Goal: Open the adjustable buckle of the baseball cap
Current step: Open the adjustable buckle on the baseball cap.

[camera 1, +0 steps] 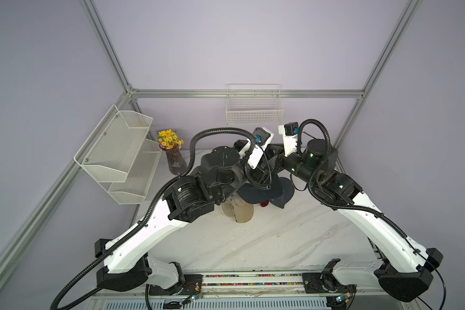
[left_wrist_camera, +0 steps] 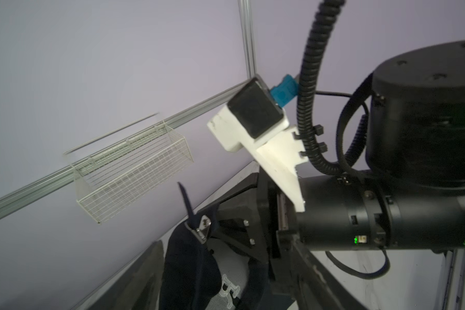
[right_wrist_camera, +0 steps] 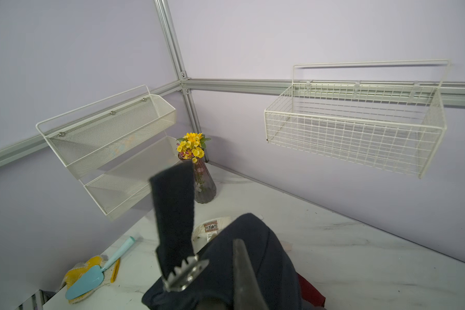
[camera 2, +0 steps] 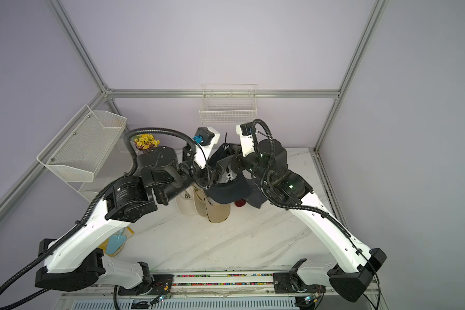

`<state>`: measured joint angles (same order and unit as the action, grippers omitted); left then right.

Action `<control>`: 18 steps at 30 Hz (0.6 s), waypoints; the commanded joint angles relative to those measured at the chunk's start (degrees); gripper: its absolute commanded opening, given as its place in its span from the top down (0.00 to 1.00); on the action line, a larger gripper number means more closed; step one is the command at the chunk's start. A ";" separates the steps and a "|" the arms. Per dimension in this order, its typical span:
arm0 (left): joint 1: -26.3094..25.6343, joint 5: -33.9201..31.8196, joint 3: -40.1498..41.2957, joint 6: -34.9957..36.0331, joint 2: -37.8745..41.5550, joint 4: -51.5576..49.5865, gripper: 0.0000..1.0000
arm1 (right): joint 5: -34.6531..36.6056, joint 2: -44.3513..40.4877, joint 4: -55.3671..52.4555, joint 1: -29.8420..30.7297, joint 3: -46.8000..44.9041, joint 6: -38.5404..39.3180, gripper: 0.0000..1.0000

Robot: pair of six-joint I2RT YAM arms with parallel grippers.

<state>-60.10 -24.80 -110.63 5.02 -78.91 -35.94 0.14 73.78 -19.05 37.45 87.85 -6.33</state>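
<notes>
A navy baseball cap (camera 2: 230, 189) hangs in the air between my two arms, brim toward the front. Its metal buckle (right_wrist_camera: 186, 273) shows its teeth, with the toothed flap lifted off the strap (right_wrist_camera: 173, 212), which stands straight up. My right gripper (right_wrist_camera: 239, 251) is shut on the cap's rear band beside the buckle. The buckle (left_wrist_camera: 202, 228) also shows in the left wrist view. My left gripper (left_wrist_camera: 220, 259) stands wide apart, and the cap's crown with its pale lining hangs between the fingers. I see no finger pressing the cloth.
Under the held cap lie other caps: beige (camera 2: 218, 213), white (camera 2: 185, 204), red (camera 2: 240, 203) and dark grey (camera 2: 256, 199). A vase of yellow flowers (right_wrist_camera: 203, 185) stands at the back left. Nearby are a mesh shelf (right_wrist_camera: 110, 134), a wire basket (right_wrist_camera: 355, 126) and a blue trowel (right_wrist_camera: 87, 281).
</notes>
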 commanded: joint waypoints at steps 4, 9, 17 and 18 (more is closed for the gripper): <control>1.99 -5.00 -0.83 -0.89 3.22 1.76 0.26 | 0.46 -0.09 -0.26 -0.41 2.93 1.19 1.00; 4.86 -1.21 -3.25 -2.24 0.04 1.86 0.26 | -1.19 -0.65 0.42 -0.45 1.75 0.48 1.00; 6.56 2.33 -10.23 -3.71 -7.81 1.41 0.25 | -2.16 -0.66 1.02 -0.45 0.84 0.20 1.00; 6.63 2.69 -10.91 -3.94 -8.47 1.44 0.25 | -2.26 -0.65 1.20 -0.45 0.70 0.12 1.00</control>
<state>-54.00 -24.10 -117.43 2.79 -87.31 -35.62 -1.13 73.78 -19.35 37.12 88.92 -6.15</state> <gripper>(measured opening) 0.749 0.047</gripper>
